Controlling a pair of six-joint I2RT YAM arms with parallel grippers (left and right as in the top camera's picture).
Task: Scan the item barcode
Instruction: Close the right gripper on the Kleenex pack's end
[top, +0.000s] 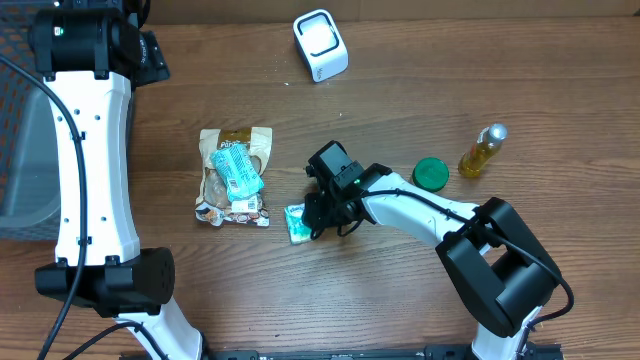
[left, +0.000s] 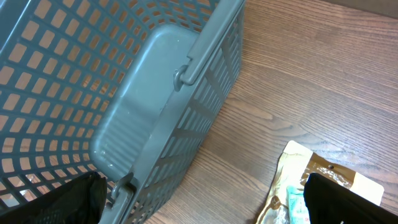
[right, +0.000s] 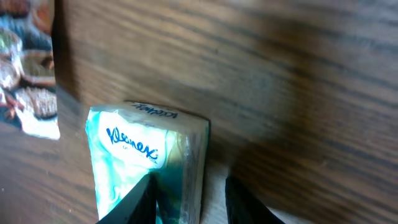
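right hand, jaws apart, straddles the kleenex pack edge; left hand spread wide.

A mock shop checkout: a white boxy barcode scanner towards the far edge of the brown wood-grain worktop, a grey plastic mesh basket at its left.

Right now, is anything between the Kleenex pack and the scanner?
Nothing visible. Only bare table lies between the Kleenex pack and the white scanner. The snack bag sits left of that line. The green lid and yellow bottle are off to the right. The right hand is at the pack's edge.
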